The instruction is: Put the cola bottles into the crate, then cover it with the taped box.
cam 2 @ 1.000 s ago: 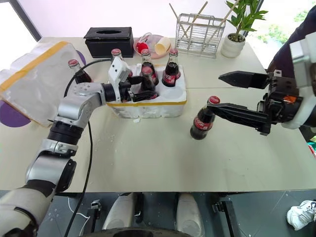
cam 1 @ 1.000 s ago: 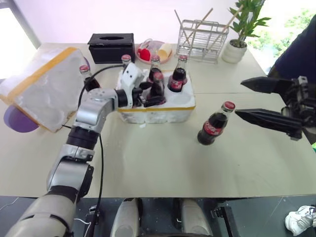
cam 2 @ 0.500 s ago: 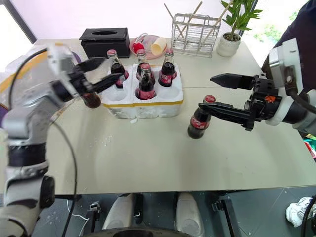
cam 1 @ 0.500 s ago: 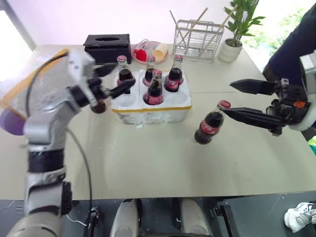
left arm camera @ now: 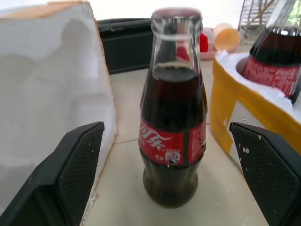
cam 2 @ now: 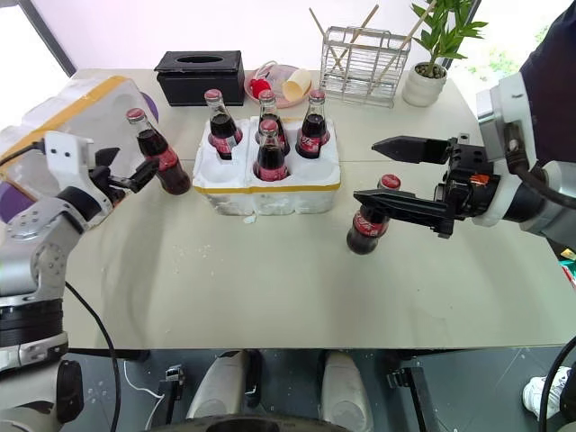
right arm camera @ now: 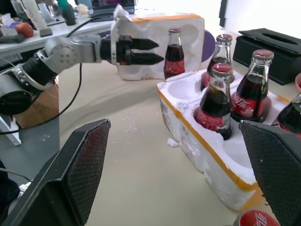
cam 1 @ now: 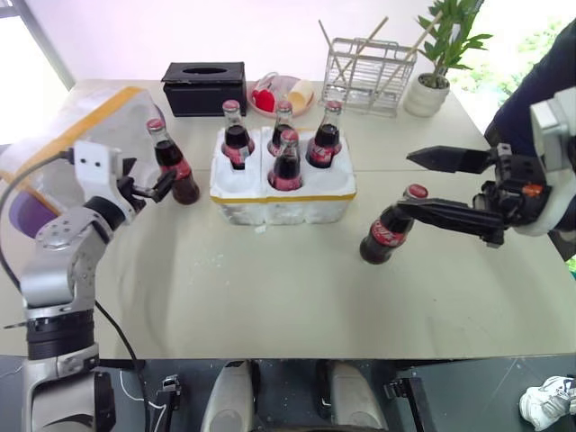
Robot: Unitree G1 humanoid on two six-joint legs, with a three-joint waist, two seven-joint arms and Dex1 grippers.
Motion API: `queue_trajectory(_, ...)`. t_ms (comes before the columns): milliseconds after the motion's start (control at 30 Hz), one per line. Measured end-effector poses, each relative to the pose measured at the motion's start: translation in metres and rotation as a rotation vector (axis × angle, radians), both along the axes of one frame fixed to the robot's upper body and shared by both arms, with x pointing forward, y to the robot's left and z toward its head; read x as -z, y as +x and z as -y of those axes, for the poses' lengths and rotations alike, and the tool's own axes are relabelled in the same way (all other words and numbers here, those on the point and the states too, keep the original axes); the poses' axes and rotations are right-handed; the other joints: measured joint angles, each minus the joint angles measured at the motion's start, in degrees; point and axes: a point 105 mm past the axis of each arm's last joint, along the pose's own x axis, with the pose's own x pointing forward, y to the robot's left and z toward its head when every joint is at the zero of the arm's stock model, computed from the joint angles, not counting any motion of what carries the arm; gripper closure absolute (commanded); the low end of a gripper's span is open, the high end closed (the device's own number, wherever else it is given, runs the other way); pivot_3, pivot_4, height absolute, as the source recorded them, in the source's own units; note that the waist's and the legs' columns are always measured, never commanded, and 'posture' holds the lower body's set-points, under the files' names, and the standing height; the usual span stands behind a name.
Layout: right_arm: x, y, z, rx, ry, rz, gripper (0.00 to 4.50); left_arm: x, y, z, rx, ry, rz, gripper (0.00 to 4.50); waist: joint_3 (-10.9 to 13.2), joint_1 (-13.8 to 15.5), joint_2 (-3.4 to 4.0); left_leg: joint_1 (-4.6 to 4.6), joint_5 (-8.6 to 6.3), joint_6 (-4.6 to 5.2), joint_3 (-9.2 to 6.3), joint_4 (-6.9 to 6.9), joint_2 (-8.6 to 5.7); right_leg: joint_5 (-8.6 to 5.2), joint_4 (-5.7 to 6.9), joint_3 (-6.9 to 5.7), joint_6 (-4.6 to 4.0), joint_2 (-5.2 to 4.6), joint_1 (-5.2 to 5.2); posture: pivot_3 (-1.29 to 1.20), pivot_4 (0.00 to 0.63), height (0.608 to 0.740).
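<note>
Four red-capped glass cola bottles (cam 1: 287,162) sit in low white foam crate (cam 1: 281,198) mid-bench. Two wait outside: one (cam 1: 175,164) left, one (cam 1: 390,226) right. Left hand (cam 1: 151,187) wide, empty, pointing at left bottle. Right hand (cam 1: 430,183) wide, empty, above and beside right bottle. Big yellow-taped foam box (cam 1: 81,157) far left, not on yet.

Four red-capped cola bottles (cam 1: 286,162) stand upright in the yellow-banded crate (cam 1: 283,191) at upper centre. A fifth bottle (cam 1: 171,163) stands on the table just left of it, a sixth (cam 1: 390,224) at centre right. The taped box (cam 1: 76,155) sits tilted at far left.
</note>
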Motion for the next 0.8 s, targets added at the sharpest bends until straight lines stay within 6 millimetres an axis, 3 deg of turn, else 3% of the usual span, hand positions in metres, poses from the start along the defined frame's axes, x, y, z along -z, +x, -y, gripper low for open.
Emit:
queue_trajectory(467, -0.004, -0.002, -0.006, -0.014, 0.002, 0.018, 0.0, 0.023, 0.052, 0.017, 0.091, 0.014, -0.072, 0.07, 0.0, 0.0, -0.01, -0.03, 0.0, 0.0, 0.04, 0.0, -0.01, 0.03, -0.02, -0.02, 0.04, -0.01, -0.01, 0.0, 0.15, 0.74)
queue_trajectory(500, -0.004, -0.002, -0.006, -0.011, 0.002, 0.018, 0.0, 0.026, 0.054, 0.017, 0.093, 0.025, -0.08, 0.27, 0.0, 0.0, -0.01, -0.03, 0.0, 0.01, 0.04, 0.0, -0.01, 0.06, -0.02, -0.02, 0.1, -0.01, -0.01, 0.0, 0.15, 0.74)
queue_trajectory(600, -0.004, -0.001, -0.005, 0.0, 0.003, 0.017, 0.0, 0.026, 0.053, 0.016, 0.109, 0.025, -0.07, 1.27, 0.0, 0.0, -0.01, -0.03, 0.0, 0.01, 0.03, -0.01, 0.01, 0.07, -0.01, -0.02, 0.13, -0.01, -0.04, 0.0, 0.15, 0.74)
queue_trajectory(700, -0.003, -0.001, -0.005, 0.009, 0.002, 0.015, 0.0, 0.026, 0.046, 0.013, 0.126, 0.025, -0.072, 1.27, 0.0, -0.1, -0.01, -0.05, 0.0, 0.01, 0.04, -0.02, 0.02, 0.05, -0.02, -0.02, 0.09, -0.02, -0.04, 0.0, 0.15, 0.74)
queue_trajectory(800, 0.001, -0.001, -0.002, 0.026, 0.01, -0.003, 0.0, 0.027, 0.025, 0.002, 0.17, -0.033, -0.117, 1.27, 0.0, -0.6, -0.05, -0.08, -0.02, 0.03, 0.07, -0.06, 0.03, 0.07, 0.0, 0.01, 0.12, -0.04, -0.12, 0.0, 0.15, 0.74)
